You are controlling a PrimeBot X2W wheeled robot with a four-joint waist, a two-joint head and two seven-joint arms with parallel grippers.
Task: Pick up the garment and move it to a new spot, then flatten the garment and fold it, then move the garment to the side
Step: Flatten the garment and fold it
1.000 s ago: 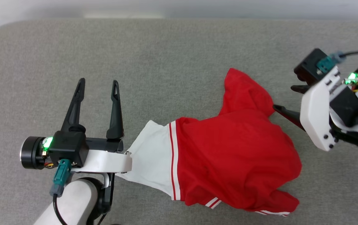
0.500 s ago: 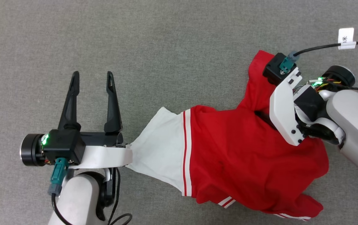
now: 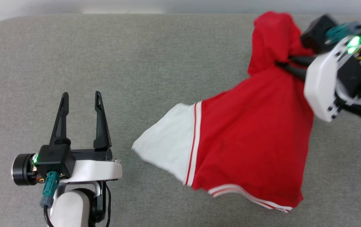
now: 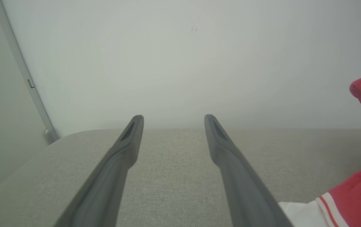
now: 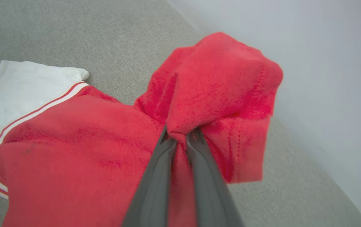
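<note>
Red jersey [image 3: 249,142] lies, as I see in the head view, on the right part of the grey padded bench [image 3: 136,63]. Its upper end is lifted near the far right corner, where my right gripper [image 3: 279,63] pinches it. My left gripper [image 3: 81,94] is spread over the near left part, apart from the white sleeve [image 3: 164,145]. Left wrist view: fingers [image 4: 117,167] wide apart, jersey at the right edge. Right wrist view: fingers [image 5: 155,176] pressed together on a red fold.

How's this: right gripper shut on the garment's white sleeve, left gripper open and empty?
Wrong spot: the right gripper is shut on red cloth of the garment, not the white sleeve; the right wrist view shows it. The left gripper is open and empty.
</note>
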